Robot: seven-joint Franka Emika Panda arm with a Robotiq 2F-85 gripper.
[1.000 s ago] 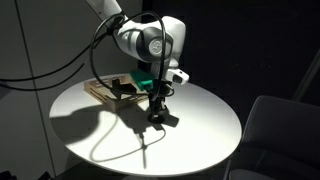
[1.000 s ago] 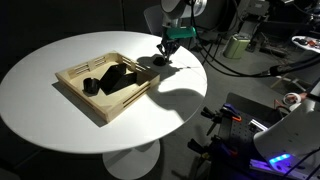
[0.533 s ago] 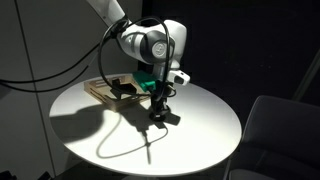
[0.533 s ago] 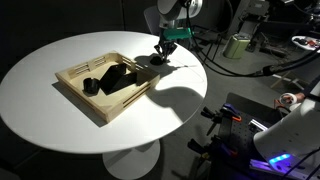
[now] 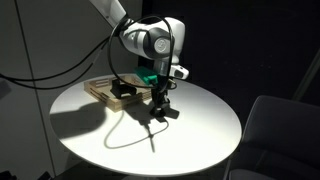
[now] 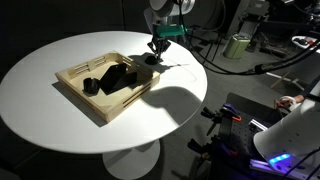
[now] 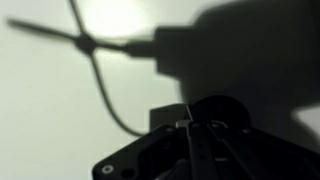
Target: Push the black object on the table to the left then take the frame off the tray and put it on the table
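Wrist view shows the jaws clenched tight, fingertip against fingertip, with nothing between them. They are dark, hard-edged metal at the lower edge of that view, set low over the plain white top of the bench [image 7: 50,110]. A rounded dark shape sits just behind them, but I cannot tell whether it is the lump or part of the tool.

In an exterior view the shut jaws stand close above the bench, touching or just beside the black lump [image 5: 168,114]. The lump is small, matt and rounded on top. It sits on bare bench, apart from the tray and on the side away from it.

Judgement: the first step, the push, is in hand. The jaws are serving as a blunt pusher, not a clamp. The next move calls for a low, steady sideways sweep, with the fingertips kept against the lump's flank so that they do not ride over its curved top.

The wooden tray [image 6: 80,101] is shallow and square, of pale timber with a low rim, and rests on the bench near the lump. The frame [image 6: 122,77], a chunky black angular block, lies inside it, not yet lifted. A smaller dark piece [image 6: 90,86] lies beside the frame. Taking out the frame will require the jaws to open and catch an edge.
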